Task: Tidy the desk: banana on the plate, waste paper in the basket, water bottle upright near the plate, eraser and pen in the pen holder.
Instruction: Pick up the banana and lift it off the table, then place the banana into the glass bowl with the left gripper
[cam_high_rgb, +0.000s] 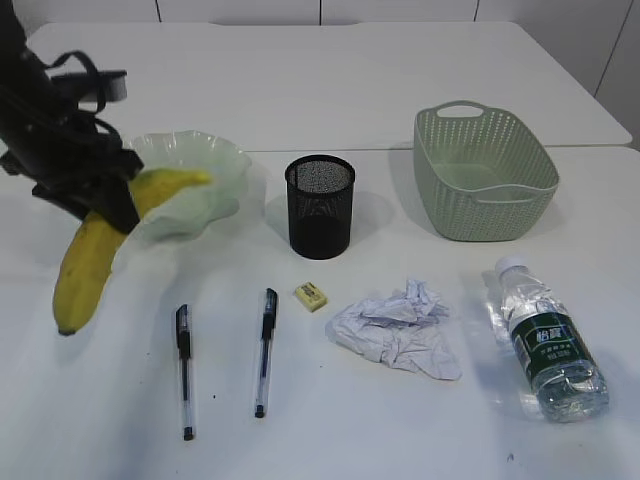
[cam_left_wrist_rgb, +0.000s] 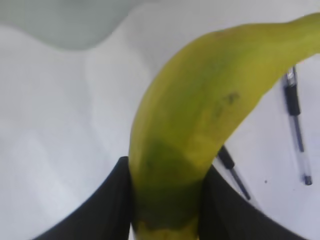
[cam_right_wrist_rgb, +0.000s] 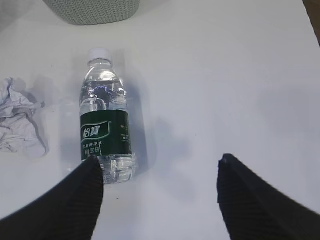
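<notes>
The left gripper (cam_left_wrist_rgb: 167, 200) is clamped on the banana (cam_high_rgb: 95, 245), black fingers (cam_left_wrist_rgb: 112, 200) pressed to both sides of the fruit near its upper third; the banana hangs at a slant, top end over the rim of the plate (cam_high_rgb: 215, 165), dark bottom tip low over the desk (cam_high_rgb: 330, 440) at the left edge, whether touching it I can't tell. The right gripper (cam_right_wrist_rgb: 160, 197) shows only in the right wrist view, jaws spread wide w/ nothing between them, hovering just beside the base of the water bottle (cam_high_rgb: 548, 340), which lies on its side at the right, cap pointing toward the basket (cam_high_rgb: 485, 175). The pen holder (cam_high_rgb: 320, 205) stands upright btw plate and basket. In front of it: the eraser (cam_high_rgb: 311, 295), the waste paper (cam_high_rgb: 398, 330) just right of it, and two pens (cam_high_rgb: 265, 350) lying side by side but apart, left of the eraser.
</notes>
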